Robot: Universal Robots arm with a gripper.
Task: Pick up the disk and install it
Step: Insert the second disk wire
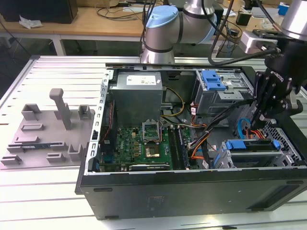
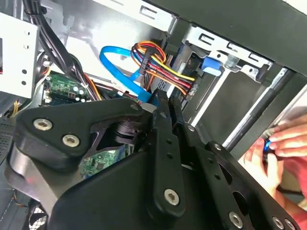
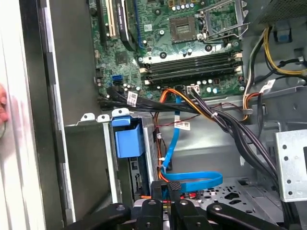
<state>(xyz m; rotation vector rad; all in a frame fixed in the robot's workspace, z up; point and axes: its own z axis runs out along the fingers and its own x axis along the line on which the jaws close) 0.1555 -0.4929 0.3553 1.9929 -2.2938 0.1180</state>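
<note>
Open tower PC case point(image 1: 192, 194) lies on its side on the slatted aluminium table point(image 1: 53, 72), open face up.

Inside the case, biggest first:
- grey power-supply box point(image 1: 136, 93) at the far end
- green motherboard point(image 1: 139, 143) below it, CPU socket bare
- upper metal drive cage point(image 1: 218, 96) with a blue latch point(image 1: 211, 79) on top
- lower drive cage by the case's near wall, on the exterior view's right

The disk point(image 1: 253, 146) sits in that lower cage. Its blue carrier tabs stick out at both ends and the black body is between them. One blue tab also shows at the cage edge in both wrist views point(image 3: 128, 139) point(image 2: 211, 64).

A black, orange and yellow cable bundle point(image 3: 211, 112) runs from the board toward the cages. A flat blue data cable point(image 3: 192, 180) loops on the case floor just beside the disk cage.

The gripper point(image 1: 254, 128) hangs inside the case, just above the disk's far side and among the cables. In the first wrist view its fingertips point(image 3: 173, 187) are drawn together with almost no gap. Can't tell whether a cable is pinched between them. It is not on the disk.

A grey slotted fixture tray point(image 1: 48, 129) sits on the table at the exterior view's left, apart from the case. A wooden bench point(image 1: 72, 21) with cables stands behind.

A person's hand point(image 2: 283, 148) is outside the case wall, fingers on something small and blue.
</note>
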